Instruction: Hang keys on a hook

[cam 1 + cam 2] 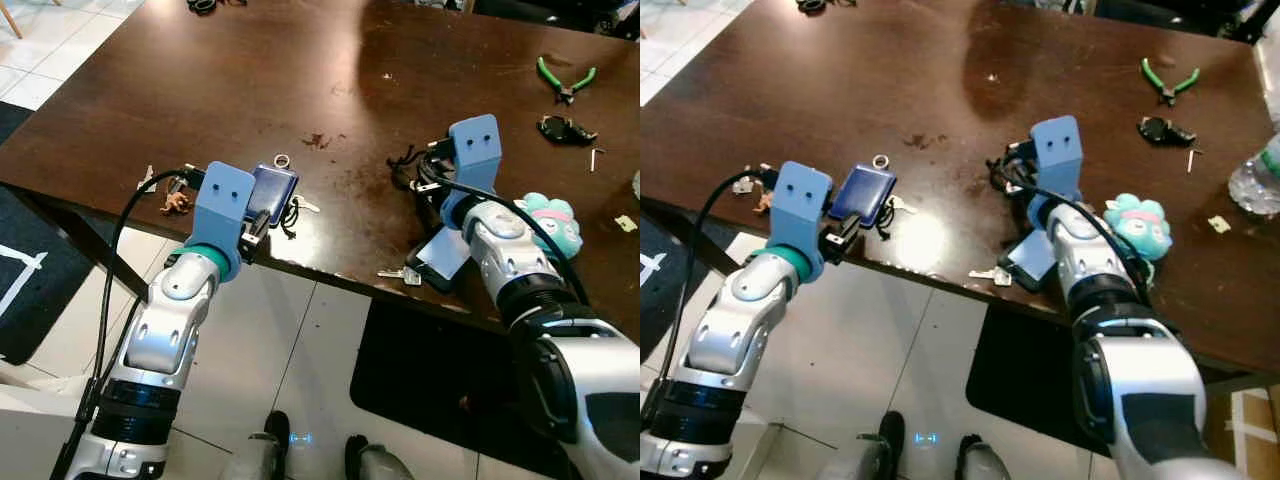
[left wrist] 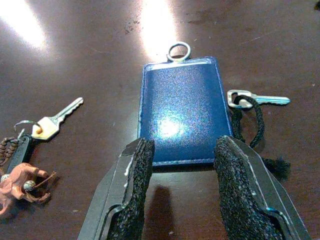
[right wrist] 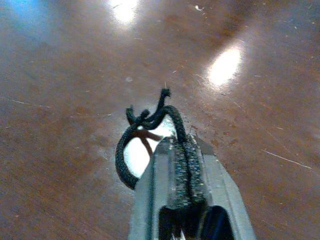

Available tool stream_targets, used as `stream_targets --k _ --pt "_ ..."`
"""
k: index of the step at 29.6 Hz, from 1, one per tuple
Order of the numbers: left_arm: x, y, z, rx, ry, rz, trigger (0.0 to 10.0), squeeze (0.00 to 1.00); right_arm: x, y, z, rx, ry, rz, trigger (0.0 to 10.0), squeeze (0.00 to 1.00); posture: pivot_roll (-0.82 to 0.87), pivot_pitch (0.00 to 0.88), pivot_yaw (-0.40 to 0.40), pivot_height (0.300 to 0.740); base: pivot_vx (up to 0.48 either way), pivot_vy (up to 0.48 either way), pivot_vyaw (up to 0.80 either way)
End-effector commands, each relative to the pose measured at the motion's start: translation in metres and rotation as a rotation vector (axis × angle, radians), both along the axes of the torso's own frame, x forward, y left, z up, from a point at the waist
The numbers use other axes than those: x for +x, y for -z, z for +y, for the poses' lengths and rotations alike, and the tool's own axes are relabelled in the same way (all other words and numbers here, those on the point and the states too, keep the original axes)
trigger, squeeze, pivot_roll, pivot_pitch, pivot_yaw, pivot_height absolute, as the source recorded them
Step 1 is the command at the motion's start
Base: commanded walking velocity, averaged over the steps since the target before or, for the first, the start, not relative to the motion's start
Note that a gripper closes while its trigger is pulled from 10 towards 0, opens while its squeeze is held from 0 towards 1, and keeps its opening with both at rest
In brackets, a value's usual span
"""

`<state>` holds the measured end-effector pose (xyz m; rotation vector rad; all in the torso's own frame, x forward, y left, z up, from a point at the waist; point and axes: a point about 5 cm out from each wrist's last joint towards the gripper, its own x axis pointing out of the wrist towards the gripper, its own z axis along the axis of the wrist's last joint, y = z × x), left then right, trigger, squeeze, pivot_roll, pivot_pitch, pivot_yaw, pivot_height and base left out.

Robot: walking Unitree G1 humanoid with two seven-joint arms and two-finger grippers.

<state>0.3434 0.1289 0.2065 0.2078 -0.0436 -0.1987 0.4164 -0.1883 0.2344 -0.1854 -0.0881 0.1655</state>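
While the right gripper (image 3: 182, 165) pinched a black cord (image 3: 145, 122) at frame centre, the left gripper (image 2: 182, 167) sat spread before the blue key holder (image 2: 180, 110), its long axis running up-frame.

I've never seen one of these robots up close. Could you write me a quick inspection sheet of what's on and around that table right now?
Surface: dark wooden table, glossy, with scuffs and a few crumbs.
Job's things: blue key holder lying flat, ring at its far end; silver key on a black cord beside it; black cord.
Clutter: green pliers, plush toy, second key with a brown charm, plastic bottle.
Grippers: left gripper open, fingers straddling the key holder's near edge; right gripper shut on the black cord.
Cables: black cable along the left arm.
Surroundings: tiled floor, dark mat.
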Motion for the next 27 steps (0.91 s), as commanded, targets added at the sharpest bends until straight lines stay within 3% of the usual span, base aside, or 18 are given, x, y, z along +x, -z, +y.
stream_targets --k 1,3,4,13,14,16,17,18,20,22,24,27 --pt "-0.004 0.007 0.002 -0.001 -0.005 0.027 10.0 0.0 -0.002 0.014 -0.002 0.006 0.008 0.039 2.0 0.0 0.01 0.318 0.117 0.74 0.0 0.0 0.0" --pt "-0.004 0.007 0.002 -0.001 -0.005 0.027 10.0 0.0 -0.002 0.014 -0.002 0.006 0.008 0.039 2.0 0.0 0.01 0.318 0.117 0.74 0.0 0.0 0.0" --pt "-0.003 0.007 0.002 -0.001 -0.006 0.026 10.0 0.0 -0.002 0.013 -0.003 0.007 0.01 0.038 0.0 0.0 0.01 0.313 0.117 0.74 0.0 0.0 0.0" --pt "0.001 0.002 0.002 -0.004 -0.01 0.002 10.0 0.0 0.0 -0.011 -0.003 0.03 -0.016 -0.058 0.0 0.0 -0.01 0.243 0.104 0.74 0.0 0.0 0.0" --pt "0.001 0.0 0.002 -0.006 -0.009 -0.01 10.0 0.0 -0.001 -0.018 -0.001 0.053 -0.034 -0.1 2.1 0.0 -0.02 0.219 0.1 0.74 0.0 0.0 0.0" --pt "0.001 0.0 0.002 -0.006 -0.009 -0.01 10.0 0.0 -0.001 -0.018 -0.001 0.053 -0.034 -0.1 2.1 0.0 -0.02 0.219 0.1 0.74 0.0 0.0 0.0" --pt "0.0 -0.004 0.002 -0.012 -0.006 -0.025 10.0 0.0 -0.003 -0.022 0.001 0.081 -0.054 -0.147 10.0 0.0 -0.03 0.192 0.099 0.74 0.0 0.0 0.0" --pt "0.0 -0.004 0.002 -0.012 -0.006 -0.025 10.0 0.0 -0.003 -0.022 0.001 0.081 -0.054 -0.147 10.0 0.0 -0.03 0.192 0.099 0.74 0.0 0.0 0.0" --pt "-0.008 -0.017 0.001 -0.036 0.014 -0.076 10.0 0.0 -0.015 -0.023 0.007 0.164 -0.08 -0.265 10.0 0.0 -0.05 0.135 0.104 0.74 0.0 0.0 0.0" --pt "-0.008 -0.017 0.001 -0.036 0.014 -0.076 10.0 0.0 -0.015 -0.023 0.007 0.164 -0.08 -0.265 10.0 0.0 -0.05 0.135 0.104 0.74 0.0 0.0 0.0" --pt "-0.018 -0.031 -0.001 -0.05 0.032 -0.132 10.0 0.0 -0.033 -0.017 0.017 0.214 -0.088 -0.351 10.0 0.0 -0.07 0.074 0.11 0.74 0.0 0.0 0.0" --pt "-0.025 -0.04 -0.001 -0.046 0.042 -0.174 10.0 0.0 -0.045 -0.016 0.024 0.24 -0.083 -0.407 10.0 0.0 -0.08 0.036 0.109 0.74 0.0 0.0 0.0"
